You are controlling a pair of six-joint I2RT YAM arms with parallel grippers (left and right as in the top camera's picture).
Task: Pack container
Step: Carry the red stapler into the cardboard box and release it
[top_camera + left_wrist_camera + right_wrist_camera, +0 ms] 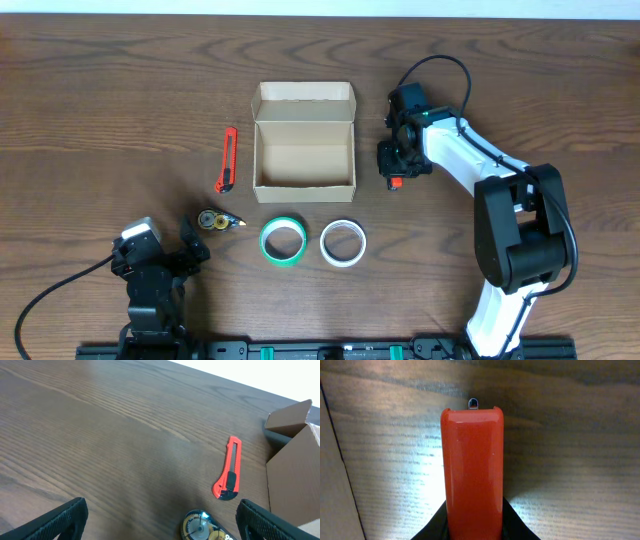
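The container (303,160), an open tan cardboard box with its lid flap folded back, stands at the table's middle and is empty. It also shows in the left wrist view (295,475) and at the left edge of the right wrist view (330,485). My right gripper (396,172) is just right of the box. It is shut on a red oblong object (472,460) and holds it over the table. My left gripper (165,245) is open and empty at the front left (160,525).
A red box cutter (228,160) (229,467) lies left of the box. A correction tape dispenser (215,220) (202,527) lies just right of the left gripper. A green tape roll (283,242) and a white tape roll (343,243) lie in front of the box.
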